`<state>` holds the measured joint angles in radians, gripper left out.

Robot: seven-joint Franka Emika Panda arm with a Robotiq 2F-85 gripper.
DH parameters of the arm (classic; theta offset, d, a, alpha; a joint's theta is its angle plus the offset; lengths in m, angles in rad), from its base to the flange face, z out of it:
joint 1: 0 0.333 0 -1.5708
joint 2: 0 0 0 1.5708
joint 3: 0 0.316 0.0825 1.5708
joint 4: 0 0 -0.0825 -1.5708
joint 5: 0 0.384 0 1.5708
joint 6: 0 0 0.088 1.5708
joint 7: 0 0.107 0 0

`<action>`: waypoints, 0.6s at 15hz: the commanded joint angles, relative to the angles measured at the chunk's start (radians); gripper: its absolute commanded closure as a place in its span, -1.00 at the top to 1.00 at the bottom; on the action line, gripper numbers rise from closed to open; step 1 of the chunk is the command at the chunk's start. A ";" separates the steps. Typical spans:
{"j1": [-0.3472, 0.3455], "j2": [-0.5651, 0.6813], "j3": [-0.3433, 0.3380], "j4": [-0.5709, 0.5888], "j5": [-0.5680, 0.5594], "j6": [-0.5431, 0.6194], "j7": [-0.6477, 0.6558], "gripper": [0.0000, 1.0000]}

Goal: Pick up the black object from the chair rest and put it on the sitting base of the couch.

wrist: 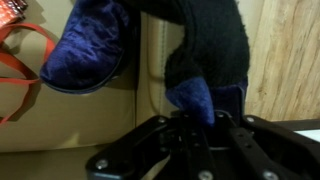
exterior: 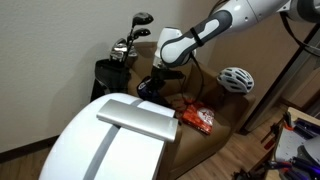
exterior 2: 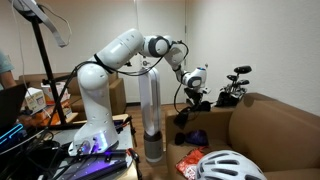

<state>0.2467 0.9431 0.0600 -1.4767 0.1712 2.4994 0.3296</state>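
My gripper (wrist: 195, 128), at the bottom centre of the wrist view, is pinched on the black object (wrist: 210, 45). Its blue-tipped end sits between my fingers and the rest runs up to the top edge. Just left of it, a blue cloth item (wrist: 90, 45) lies against the tan couch (wrist: 70, 125). Farther off, in an exterior view, a white helmet (exterior: 236, 79) sits on the couch at right, with golf clubs (exterior: 130, 45) behind at upper left.

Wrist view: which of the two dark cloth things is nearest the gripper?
The black one with the blue tip, on the right: its tip sits between the fingers of the gripper. The bluer one lies apart, to the left.
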 commanded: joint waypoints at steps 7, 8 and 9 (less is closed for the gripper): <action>-0.031 -0.319 -0.091 -0.445 0.001 0.091 0.053 -0.88; -0.045 -0.324 -0.079 -0.457 0.010 0.094 0.036 -0.88; -0.079 -0.292 -0.039 -0.427 0.031 0.089 -0.021 -0.88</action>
<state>0.2262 0.6660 -0.0411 -1.8629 0.1723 2.5628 0.3610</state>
